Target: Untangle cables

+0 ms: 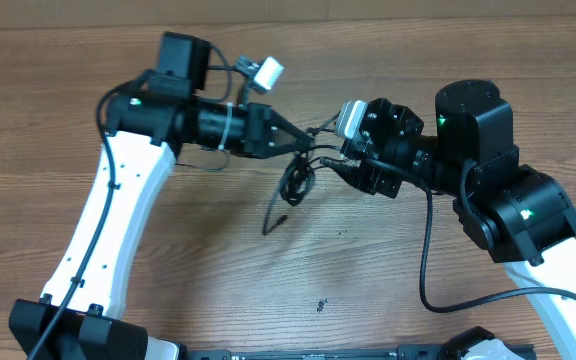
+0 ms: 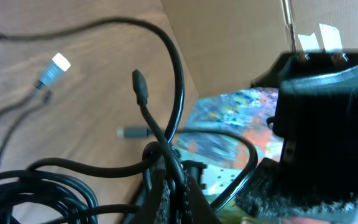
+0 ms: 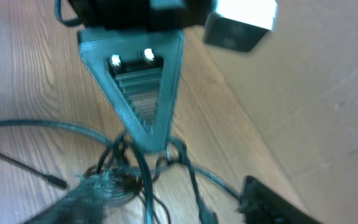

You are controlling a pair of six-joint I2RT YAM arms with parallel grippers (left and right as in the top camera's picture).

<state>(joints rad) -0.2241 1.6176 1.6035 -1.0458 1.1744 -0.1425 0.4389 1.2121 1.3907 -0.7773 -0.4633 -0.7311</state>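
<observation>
The cables [image 1: 296, 182] hang as a small black knot between the two arms, with one strand trailing down in the air at the lower left. My left gripper [image 1: 303, 143] is shut on strands of this knot. In the left wrist view the jaws [image 2: 176, 193] pinch the cords, a black plug [image 2: 140, 87] sticks up, and a silvery plug [image 2: 53, 68] hangs above the wood. My right gripper [image 1: 340, 160] is just right of the knot. In the right wrist view its fingers [image 3: 86, 199] stand wide apart, with loose cords [image 3: 143, 174] between them and nothing gripped.
A brown wall [image 3: 328, 93] runs close behind both grippers. Small dark specks [image 1: 321, 305] lie on the wooden table [image 1: 368, 280] nearer the front. Thick black arm wires [image 1: 428, 260] loop beside the right arm.
</observation>
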